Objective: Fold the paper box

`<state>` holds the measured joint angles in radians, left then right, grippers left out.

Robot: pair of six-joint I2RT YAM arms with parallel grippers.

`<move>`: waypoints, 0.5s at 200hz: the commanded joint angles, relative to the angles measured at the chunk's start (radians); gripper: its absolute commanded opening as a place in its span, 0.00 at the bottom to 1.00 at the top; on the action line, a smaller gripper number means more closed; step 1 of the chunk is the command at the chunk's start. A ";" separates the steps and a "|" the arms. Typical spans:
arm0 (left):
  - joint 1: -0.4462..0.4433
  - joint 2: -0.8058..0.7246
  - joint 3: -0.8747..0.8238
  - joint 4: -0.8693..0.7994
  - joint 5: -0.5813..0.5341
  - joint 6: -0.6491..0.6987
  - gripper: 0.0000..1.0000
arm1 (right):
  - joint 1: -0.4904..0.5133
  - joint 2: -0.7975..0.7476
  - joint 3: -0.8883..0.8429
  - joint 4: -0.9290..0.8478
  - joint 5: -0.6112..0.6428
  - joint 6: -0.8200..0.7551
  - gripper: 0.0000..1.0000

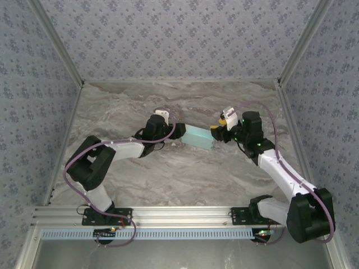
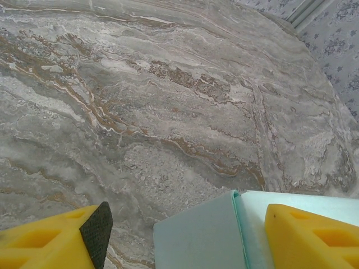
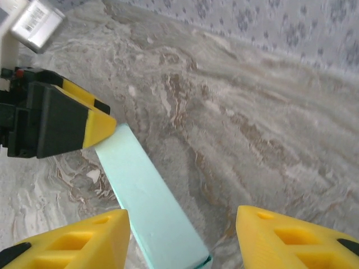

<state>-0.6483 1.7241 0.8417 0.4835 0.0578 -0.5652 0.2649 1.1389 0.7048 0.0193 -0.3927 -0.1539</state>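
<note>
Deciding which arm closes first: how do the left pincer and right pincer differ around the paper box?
The left pincer straddles the paper box at its left end in the top view; the right pincer straddles the opposite end. The box sits toward the left pincer's image-right finger, but toward the right pincer's image-left finger. Shared: both open, neither clamping.

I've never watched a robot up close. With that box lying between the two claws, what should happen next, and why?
Probably the right gripper should close gently on the box. Its fingers straddle the box's near end with a gap on one side. The left gripper, also open, sits at the far end, where it could steady the box.
</note>
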 commanded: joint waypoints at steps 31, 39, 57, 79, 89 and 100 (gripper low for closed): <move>0.000 0.063 -0.039 -0.226 -0.069 0.048 0.73 | -0.060 0.177 0.080 -0.119 0.022 0.088 0.55; 0.000 0.063 -0.038 -0.226 -0.070 0.047 0.73 | -0.051 0.212 0.097 -0.140 0.021 0.060 0.55; -0.001 0.063 -0.039 -0.229 -0.074 0.045 0.73 | 0.000 0.247 0.085 -0.175 0.099 0.009 0.55; 0.000 0.063 -0.037 -0.229 -0.084 0.050 0.74 | 0.040 0.232 0.077 -0.194 0.163 -0.025 0.56; 0.000 0.065 -0.036 -0.226 -0.085 0.048 0.74 | 0.029 0.225 0.093 -0.216 0.163 -0.026 0.57; 0.001 0.066 -0.034 -0.225 -0.085 0.047 0.74 | 0.021 0.208 0.116 -0.229 0.156 -0.032 0.57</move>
<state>-0.6479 1.7241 0.8417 0.4786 0.0204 -0.5652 0.2863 1.3636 0.7872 -0.0975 -0.2836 -0.1425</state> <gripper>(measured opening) 0.742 0.569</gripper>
